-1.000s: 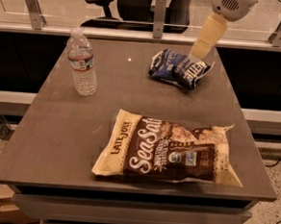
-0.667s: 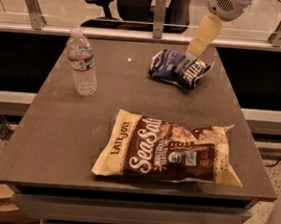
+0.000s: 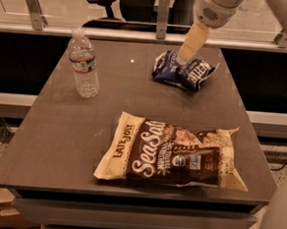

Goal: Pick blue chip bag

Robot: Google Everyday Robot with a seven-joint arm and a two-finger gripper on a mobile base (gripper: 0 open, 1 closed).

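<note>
The blue chip bag is a small, wrinkled navy foil bag with white lettering, lying at the far right of the table. My gripper comes down from the upper right. Its cream tip is above the top middle of the bag, which looks bunched up. The large cream-and-brown "Sea Salt" chip bag lies flat at the near middle of the table, well away from the gripper.
A clear water bottle stands upright at the far left of the grey table. A rail with metal posts and an office chair lie behind the table's far edge.
The gripper has moved down and to the left to above the blue chip bag. The bag looks no more bunched. The water bottle and the Sea Salt bag have not moved.
</note>
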